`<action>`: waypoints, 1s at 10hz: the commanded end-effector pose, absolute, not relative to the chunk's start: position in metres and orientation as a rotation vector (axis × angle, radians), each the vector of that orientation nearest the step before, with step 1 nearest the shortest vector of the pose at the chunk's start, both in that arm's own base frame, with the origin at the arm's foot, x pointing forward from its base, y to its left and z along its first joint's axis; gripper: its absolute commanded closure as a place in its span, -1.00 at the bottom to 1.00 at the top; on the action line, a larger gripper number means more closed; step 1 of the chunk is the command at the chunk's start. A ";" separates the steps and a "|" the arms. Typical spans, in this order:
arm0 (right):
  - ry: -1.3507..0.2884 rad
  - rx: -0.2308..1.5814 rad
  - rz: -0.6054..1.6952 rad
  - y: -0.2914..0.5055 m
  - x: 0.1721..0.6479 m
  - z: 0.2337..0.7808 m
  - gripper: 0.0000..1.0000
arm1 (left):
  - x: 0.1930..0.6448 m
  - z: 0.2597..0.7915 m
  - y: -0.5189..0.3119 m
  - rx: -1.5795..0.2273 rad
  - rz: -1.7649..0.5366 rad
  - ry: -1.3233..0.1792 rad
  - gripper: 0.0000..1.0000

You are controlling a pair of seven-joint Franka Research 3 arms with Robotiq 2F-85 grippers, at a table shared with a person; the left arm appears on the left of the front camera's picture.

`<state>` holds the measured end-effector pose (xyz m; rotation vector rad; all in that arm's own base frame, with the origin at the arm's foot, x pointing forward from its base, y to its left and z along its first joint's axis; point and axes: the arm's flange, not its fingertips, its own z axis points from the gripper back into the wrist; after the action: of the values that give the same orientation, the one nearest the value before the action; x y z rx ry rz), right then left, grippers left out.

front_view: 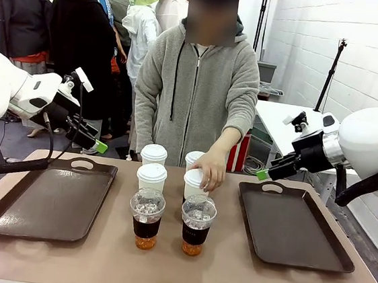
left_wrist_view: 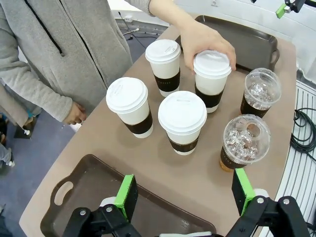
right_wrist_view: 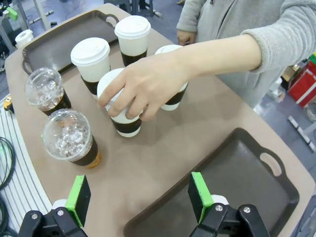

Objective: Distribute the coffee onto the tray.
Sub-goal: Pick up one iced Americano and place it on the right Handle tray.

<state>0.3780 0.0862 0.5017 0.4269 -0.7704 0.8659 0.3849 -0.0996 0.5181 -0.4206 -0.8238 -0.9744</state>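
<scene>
My left gripper (left_wrist_view: 185,195) has its jaws wide apart with nothing between them. It hangs in the air above the table's (front_view: 229,274) far left part, fingers angled down toward the table's middle. My right gripper (right_wrist_view: 139,197) also has its jaws spread and empty, and it is poised above the table's far edge toward its right end. Four white lidded cups (front_view: 154,155) stand at the table's middle, with two clear domed cups (front_view: 146,217) of amber drink on the near side of them. The person's hand (front_view: 210,167) reaches in from the table's far side and grips one white cup (right_wrist_view: 121,123). The left tray (front_view: 47,204) lies at the table's left end, the right tray (front_view: 295,227) at its right end.
</scene>
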 end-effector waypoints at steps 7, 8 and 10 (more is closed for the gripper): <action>-0.767 0.461 0.906 0.085 0.377 0.493 -1.00 | 0.389 0.517 -0.098 -0.431 -0.996 -0.833 -1.00; -0.771 0.481 0.949 0.086 0.379 0.487 -1.00 | 0.389 0.517 -0.098 -0.431 -0.996 -0.833 -1.00; -0.760 0.535 1.048 0.084 0.381 0.475 -1.00 | 0.389 0.517 -0.098 -0.431 -0.996 -0.833 -1.00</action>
<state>0.3754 0.0875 0.4903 0.4766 -0.7559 0.9832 0.3846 -0.1005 0.5184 -0.4228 -0.8237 -0.9719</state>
